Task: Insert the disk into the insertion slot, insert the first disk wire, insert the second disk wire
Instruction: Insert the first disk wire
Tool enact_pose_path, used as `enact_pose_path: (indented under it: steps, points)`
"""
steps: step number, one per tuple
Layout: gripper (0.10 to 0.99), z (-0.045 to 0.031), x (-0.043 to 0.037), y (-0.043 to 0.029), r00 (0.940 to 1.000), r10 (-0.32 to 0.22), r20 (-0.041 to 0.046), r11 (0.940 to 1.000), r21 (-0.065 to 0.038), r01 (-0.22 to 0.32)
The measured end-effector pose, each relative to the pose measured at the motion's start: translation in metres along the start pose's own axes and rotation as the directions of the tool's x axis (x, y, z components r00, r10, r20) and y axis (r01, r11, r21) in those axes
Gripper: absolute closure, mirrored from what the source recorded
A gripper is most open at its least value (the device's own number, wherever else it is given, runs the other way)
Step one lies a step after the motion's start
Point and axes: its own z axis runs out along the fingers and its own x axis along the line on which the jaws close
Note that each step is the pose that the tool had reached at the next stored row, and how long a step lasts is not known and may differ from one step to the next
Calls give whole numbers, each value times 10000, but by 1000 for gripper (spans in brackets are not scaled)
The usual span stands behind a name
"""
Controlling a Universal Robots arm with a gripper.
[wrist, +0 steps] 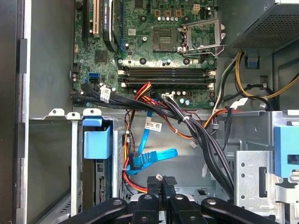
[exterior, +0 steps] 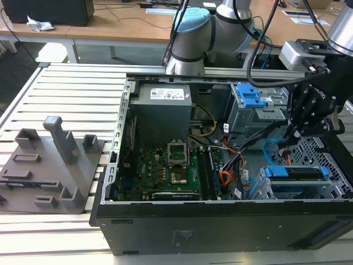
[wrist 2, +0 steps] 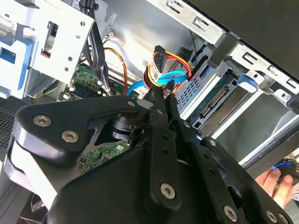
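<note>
Disk (exterior: 293, 173) seated in insertion slot (exterior: 334, 190); arm (exterior: 193, 27) bent into case (exterior: 220, 232), pincer (wrist 2: 162, 92) pinching disk wire (wrist 2: 167, 66).

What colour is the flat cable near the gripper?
The cable is bright blue, clearest in the first wrist view.

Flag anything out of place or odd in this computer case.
A person's hand shows beyond the drive cage in the second wrist view, odd for a robot's workspace. The blue flat cable lies twisted and loose beside the cage.
</note>
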Motion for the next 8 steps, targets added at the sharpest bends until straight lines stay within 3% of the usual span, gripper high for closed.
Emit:
enact_pose_path:
  steps: [3, 5, 8]
  points:
    - [925, 2, 0, -5, 10000, -1, -3, 10000, 0, 1]
    - [925, -1, 0, -60, 10000, 0, -2, 10000, -10, 0]
    - [925, -2, 15, -81, 10000, 1, -4, 10000, -12, -1]
